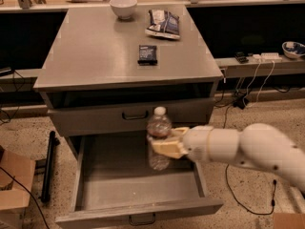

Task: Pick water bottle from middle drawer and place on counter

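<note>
One gripper (160,146) over the open middle drawer (128,187), jaws clasping the upright water bottle (158,124), its midsection hidden

Single view: you look down from above and in front of the counter (95,56), facing its front, fairly near. The gripper (163,145) sits below the counter's front edge, closed round the bottle (158,126) over the drawer (119,178).

Lab: cabled benches (248,67), speckled floor (267,120), metal cabinet (86,121), tool (163,147) holding water bottle (158,126) above drawer (138,190).
</note>
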Controlling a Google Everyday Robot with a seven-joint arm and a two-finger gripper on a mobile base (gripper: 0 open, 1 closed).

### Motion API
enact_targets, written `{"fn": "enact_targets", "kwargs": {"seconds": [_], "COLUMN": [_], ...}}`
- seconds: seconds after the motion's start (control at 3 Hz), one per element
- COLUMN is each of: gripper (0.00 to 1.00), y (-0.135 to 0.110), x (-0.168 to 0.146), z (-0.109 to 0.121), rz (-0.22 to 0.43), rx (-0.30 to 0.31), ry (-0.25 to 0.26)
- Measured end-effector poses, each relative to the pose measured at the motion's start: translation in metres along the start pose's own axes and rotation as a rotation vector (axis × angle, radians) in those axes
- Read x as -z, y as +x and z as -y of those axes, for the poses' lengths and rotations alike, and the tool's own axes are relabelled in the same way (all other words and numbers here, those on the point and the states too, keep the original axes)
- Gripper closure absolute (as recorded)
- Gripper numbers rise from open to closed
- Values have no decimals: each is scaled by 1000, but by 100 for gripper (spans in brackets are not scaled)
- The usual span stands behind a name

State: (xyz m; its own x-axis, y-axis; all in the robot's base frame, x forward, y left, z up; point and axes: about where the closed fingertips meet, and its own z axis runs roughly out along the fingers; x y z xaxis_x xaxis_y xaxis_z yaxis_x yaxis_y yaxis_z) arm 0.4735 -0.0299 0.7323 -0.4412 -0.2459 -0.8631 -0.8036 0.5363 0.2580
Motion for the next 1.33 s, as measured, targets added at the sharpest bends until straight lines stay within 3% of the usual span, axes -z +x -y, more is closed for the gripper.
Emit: {"fn": "enact_targets", "kwargs": {"seconds": [0.33, 0.67, 1.0, 1.33], "gripper": [100, 100, 100, 100], "y": [-36, -72, -105, -105], "x": [75, 127, 147, 147], "z": [34, 71, 88, 87], "rz": [36, -4, 33, 37], "rx": [97, 155, 181, 183], "ry": [89, 165, 198, 200]}}
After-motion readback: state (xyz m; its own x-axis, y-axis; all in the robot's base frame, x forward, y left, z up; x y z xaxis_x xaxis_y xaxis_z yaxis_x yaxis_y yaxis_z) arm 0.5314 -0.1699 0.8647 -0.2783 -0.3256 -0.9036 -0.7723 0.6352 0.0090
